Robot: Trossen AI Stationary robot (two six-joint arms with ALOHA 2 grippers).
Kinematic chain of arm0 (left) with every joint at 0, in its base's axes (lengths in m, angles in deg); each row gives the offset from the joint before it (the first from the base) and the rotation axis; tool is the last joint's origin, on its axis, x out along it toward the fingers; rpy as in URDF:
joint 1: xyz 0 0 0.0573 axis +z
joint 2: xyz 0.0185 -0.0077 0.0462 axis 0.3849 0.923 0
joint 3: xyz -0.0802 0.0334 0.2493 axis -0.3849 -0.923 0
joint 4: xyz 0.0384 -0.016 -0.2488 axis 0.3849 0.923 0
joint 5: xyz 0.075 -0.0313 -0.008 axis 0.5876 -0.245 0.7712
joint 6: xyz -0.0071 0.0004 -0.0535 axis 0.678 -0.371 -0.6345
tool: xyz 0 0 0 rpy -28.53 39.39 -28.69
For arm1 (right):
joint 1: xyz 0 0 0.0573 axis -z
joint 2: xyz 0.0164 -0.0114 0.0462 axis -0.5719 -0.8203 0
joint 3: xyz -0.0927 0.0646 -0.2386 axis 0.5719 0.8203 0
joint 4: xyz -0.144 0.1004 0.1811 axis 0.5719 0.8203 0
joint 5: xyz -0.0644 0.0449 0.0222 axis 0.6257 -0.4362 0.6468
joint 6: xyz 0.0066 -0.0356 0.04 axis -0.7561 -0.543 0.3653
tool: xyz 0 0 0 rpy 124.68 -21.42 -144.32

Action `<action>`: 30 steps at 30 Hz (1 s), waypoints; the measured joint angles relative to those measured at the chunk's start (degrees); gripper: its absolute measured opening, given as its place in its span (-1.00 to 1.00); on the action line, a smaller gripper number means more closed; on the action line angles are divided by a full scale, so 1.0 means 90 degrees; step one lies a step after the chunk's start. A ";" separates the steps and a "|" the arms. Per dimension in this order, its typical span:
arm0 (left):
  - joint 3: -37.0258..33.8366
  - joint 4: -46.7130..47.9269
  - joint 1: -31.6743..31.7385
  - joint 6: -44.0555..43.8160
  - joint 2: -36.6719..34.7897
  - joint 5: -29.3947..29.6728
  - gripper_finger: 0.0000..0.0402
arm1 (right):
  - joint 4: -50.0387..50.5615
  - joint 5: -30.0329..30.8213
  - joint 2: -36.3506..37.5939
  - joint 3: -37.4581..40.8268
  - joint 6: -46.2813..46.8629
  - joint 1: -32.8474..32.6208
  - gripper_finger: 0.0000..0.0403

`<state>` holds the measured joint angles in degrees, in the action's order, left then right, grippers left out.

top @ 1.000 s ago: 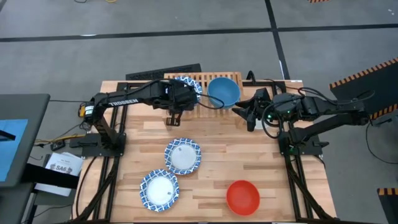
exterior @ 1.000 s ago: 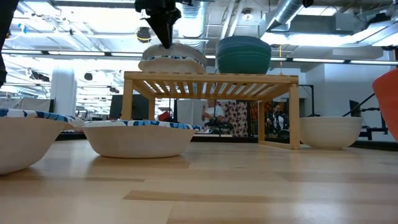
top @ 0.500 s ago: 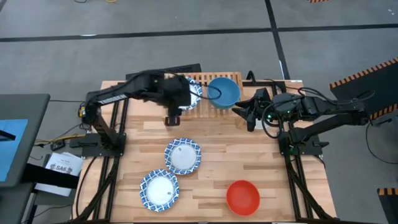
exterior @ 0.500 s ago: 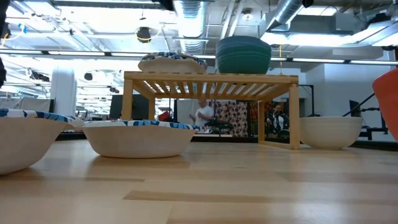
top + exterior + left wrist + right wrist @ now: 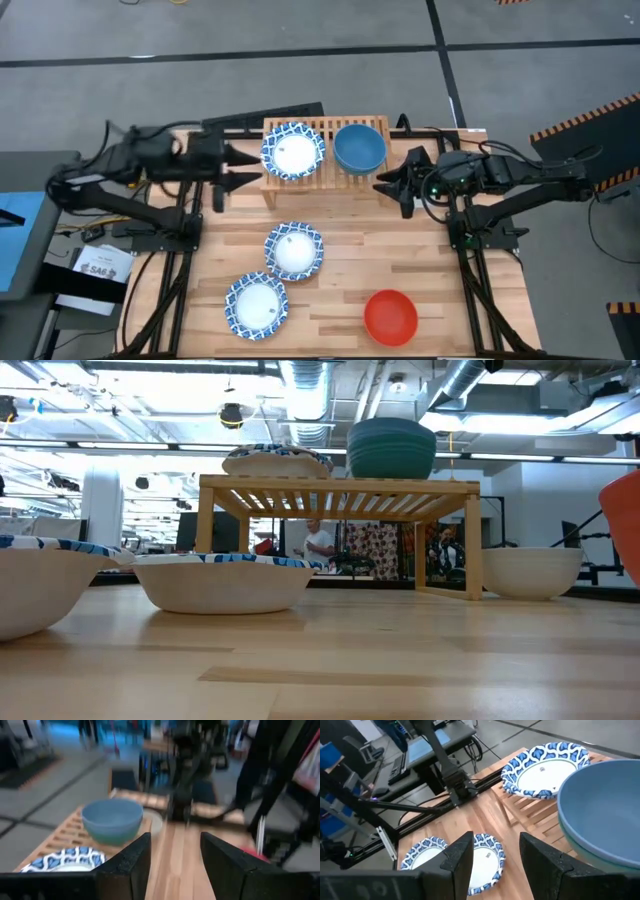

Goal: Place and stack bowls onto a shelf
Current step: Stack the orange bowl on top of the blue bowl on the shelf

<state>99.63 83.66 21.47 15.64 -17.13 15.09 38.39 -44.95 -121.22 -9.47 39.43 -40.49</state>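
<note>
The left gripper (image 5: 243, 168) is off the shelf, just beside its left end, with its two fingers spread apart and nothing between them. Directly in front of its fingertips lies the patterned bowl (image 5: 293, 151), on the left half of the shelf (image 5: 322, 126); the bowl and the fingers are near each other but do not touch. In the left wrist view the same bowl (image 5: 62, 859) shows past one finger, and the blue bowl (image 5: 112, 818) stands farther ahead on the slats. The right gripper (image 5: 392, 187) waits at the other side, just beside the right end of the shelf and a little toward the front of the table, also with fingers parted and empty. The blue bowl (image 5: 359, 147) is close to it, on the right half of the shelf; in the low view it sits on top of a green bowl (image 5: 391, 457) as a stack. Two more patterned bowls (image 5: 293, 250) (image 5: 256, 305) lie on the table (image 5: 430, 290) in front of the shelf, well apart from both grippers, and the red bowl (image 5: 390, 316) lies nearer to the front edge, on the side of the right arm. In the low view a white bowl (image 5: 532, 572) rests on the table beside the leg of the shelf.
</note>
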 joint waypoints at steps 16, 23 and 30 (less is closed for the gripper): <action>-0.2496 -0.2108 -0.0245 -0.0745 -0.1703 0.0137 -0.23 | 0.2510 -0.2396 -0.0454 0.0007 0.3677 -0.1397 -0.08; -0.2498 -0.2099 -0.0245 -0.0744 -0.1558 0.0051 -0.23 | 0.2830 -0.2143 -0.1746 0.0005 0.5230 -0.3141 -0.08; -0.2498 -0.2100 -0.0243 -0.0641 -0.1487 0.0053 -0.23 | 0.2427 -0.2601 -0.3257 0.0005 0.6371 -0.3840 -0.08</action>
<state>77.15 64.76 19.28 9.86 -30.51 15.57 60.23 -68.36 -150.54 -9.43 96.77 -75.04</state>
